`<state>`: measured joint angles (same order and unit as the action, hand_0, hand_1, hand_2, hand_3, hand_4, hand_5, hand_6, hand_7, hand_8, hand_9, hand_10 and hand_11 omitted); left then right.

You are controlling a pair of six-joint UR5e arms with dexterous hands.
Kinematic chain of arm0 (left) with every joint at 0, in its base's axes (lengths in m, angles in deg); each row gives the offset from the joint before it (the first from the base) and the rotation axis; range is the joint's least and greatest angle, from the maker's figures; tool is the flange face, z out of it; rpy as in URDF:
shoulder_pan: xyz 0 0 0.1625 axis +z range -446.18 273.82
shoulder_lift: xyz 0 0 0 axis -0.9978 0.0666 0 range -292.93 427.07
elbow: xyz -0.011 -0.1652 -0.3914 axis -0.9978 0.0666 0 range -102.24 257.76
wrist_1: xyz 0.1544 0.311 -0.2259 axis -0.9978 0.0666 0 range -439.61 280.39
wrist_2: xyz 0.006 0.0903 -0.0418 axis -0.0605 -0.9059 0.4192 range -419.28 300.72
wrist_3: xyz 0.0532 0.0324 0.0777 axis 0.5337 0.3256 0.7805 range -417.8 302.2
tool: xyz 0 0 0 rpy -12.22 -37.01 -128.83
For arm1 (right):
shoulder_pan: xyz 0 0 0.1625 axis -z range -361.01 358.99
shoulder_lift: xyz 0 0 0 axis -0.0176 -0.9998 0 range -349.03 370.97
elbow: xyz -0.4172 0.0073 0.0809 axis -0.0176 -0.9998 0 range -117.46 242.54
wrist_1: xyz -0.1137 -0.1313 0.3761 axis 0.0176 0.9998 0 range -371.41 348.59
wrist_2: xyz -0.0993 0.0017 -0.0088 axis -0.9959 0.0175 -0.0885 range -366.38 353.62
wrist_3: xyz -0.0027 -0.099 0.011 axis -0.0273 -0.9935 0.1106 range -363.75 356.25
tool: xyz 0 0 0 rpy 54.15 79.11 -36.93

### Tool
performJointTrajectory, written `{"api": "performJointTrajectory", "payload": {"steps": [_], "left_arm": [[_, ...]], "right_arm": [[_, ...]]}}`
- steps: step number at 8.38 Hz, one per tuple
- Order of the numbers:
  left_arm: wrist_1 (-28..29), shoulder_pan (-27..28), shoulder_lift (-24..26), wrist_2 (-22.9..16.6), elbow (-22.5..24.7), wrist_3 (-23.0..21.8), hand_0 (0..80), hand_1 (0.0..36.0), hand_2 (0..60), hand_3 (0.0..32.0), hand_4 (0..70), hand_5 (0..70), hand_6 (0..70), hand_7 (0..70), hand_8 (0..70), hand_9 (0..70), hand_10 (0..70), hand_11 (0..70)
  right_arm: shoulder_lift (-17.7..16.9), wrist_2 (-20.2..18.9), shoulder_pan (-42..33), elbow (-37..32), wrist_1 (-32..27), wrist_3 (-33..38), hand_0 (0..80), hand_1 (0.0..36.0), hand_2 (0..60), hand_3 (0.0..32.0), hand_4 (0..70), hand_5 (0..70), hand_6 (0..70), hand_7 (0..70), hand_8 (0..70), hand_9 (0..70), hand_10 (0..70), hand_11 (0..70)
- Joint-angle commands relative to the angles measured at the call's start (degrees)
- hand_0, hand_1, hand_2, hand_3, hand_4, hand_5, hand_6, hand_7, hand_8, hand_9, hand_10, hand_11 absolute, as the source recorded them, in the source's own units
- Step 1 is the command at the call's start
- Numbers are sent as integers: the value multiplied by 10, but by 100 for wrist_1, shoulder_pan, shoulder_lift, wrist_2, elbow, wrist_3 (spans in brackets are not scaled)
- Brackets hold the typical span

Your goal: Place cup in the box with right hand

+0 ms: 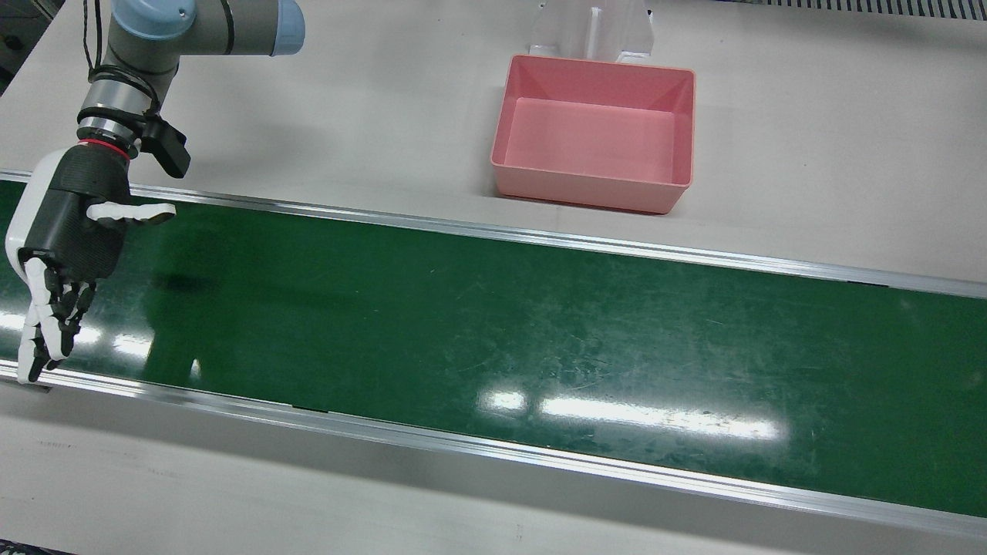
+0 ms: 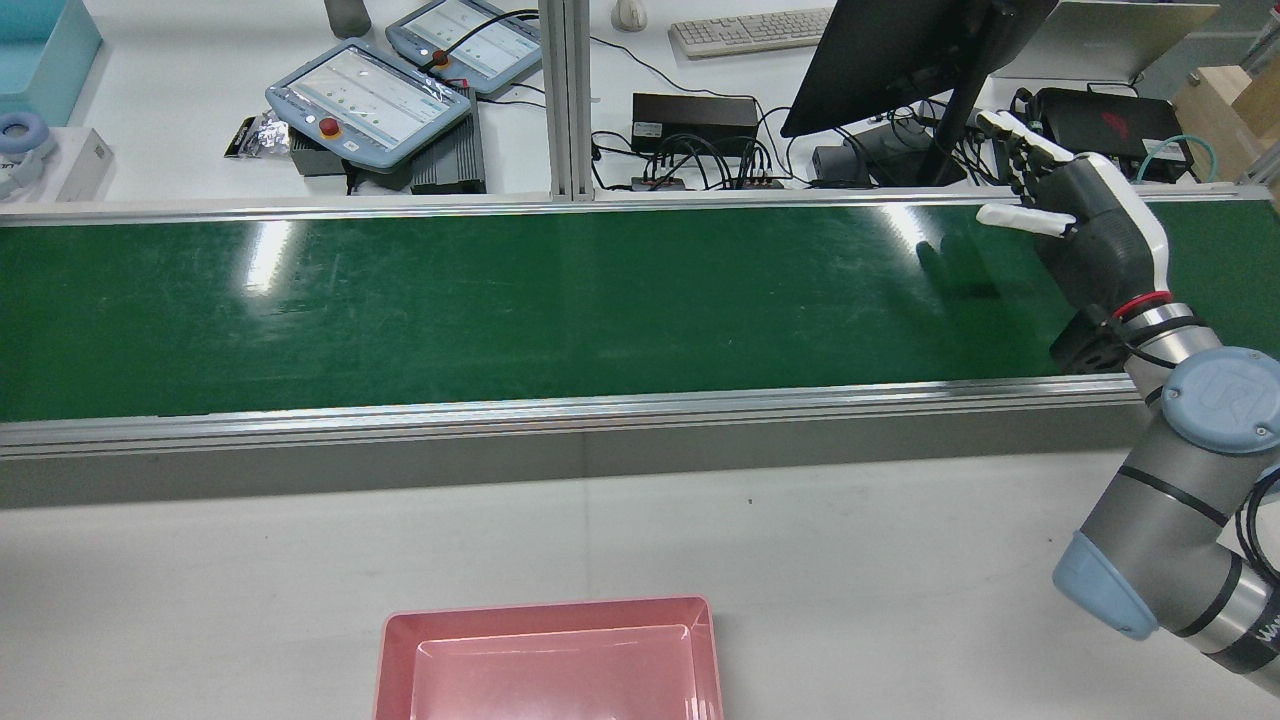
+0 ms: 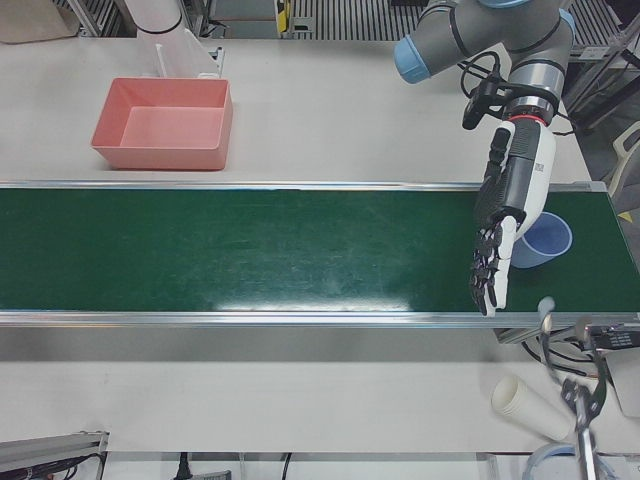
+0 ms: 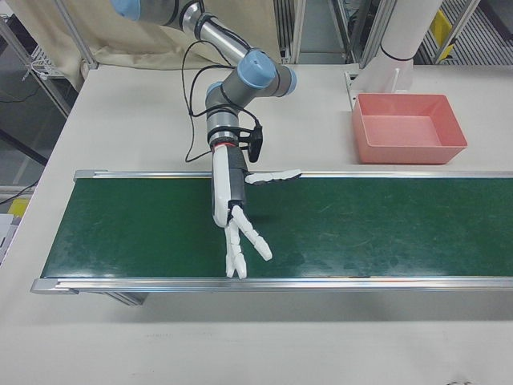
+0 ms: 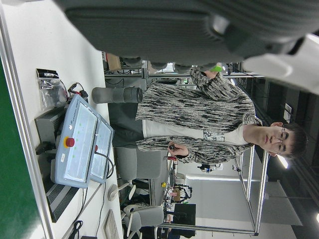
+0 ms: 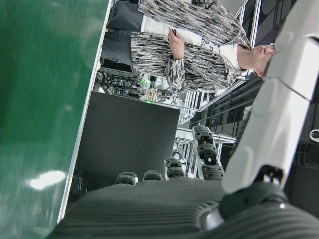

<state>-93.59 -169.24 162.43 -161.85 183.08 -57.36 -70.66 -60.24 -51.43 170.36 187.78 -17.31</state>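
Observation:
A translucent blue cup [image 3: 542, 240] sits on the green belt [image 3: 250, 250] at its right end in the left-front view, partly hidden behind my left hand [image 3: 508, 210]. That hand is open, fingers stretched down over the belt, and holds nothing. My right hand [image 1: 65, 231] is open and empty above the belt's other end, with the thumb spread toward the box side. It also shows in the rear view [image 2: 1085, 225] and the right-front view [image 4: 232, 200]. The pink box [image 1: 594, 142] stands empty on the white table beyond the belt, and also shows in the rear view [image 2: 550, 660] and the left-front view [image 3: 165, 125].
A stack of white paper cups [image 3: 518, 398] lies on the table in front of the belt near the left arm. Metal rails [image 1: 493, 231] edge the belt. A white pedestal [image 1: 590, 31] stands behind the box. Teach pendants [image 2: 370, 95] and a monitor [image 2: 900, 50] lie across the belt.

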Motion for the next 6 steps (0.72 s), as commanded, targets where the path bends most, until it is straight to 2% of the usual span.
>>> {"api": "performJointTrajectory", "payload": {"steps": [1,2,3,4,5,6], "left_arm": [[9,0,0,0,-19,0,0,0,0,0,0,0,0,0,0,0,0,0],[9,0,0,0,-28,0,0,0,0,0,0,0,0,0,0,0,0,0],[9,9,0,0,-28,0,0,0,0,0,0,0,0,0,0,0,0,0],[9,0,0,0,-20,0,0,0,0,0,0,0,0,0,0,0,0,0],[9,0,0,0,-20,0,0,0,0,0,0,0,0,0,0,0,0,0],[9,9,0,0,-20,0,0,0,0,0,0,0,0,0,0,0,0,0]], "right_arm": [[32,262,287,29,23,-76,503,158,0,116,0,54,14,88,0,3,4,24],[24,262,340,-15,15,-77,493,147,0,118,0,50,13,85,0,3,6,27],[15,271,340,-50,-12,-94,488,140,0,134,0,49,10,78,0,1,7,27],[-2,263,340,-42,-21,-103,478,128,0,122,0,46,11,76,2,1,11,31],[-3,254,288,-7,-21,-94,468,113,0,82,0,42,14,74,5,0,17,39],[-11,245,192,37,-12,-94,464,109,0,56,0,40,16,74,5,0,18,39]]}}
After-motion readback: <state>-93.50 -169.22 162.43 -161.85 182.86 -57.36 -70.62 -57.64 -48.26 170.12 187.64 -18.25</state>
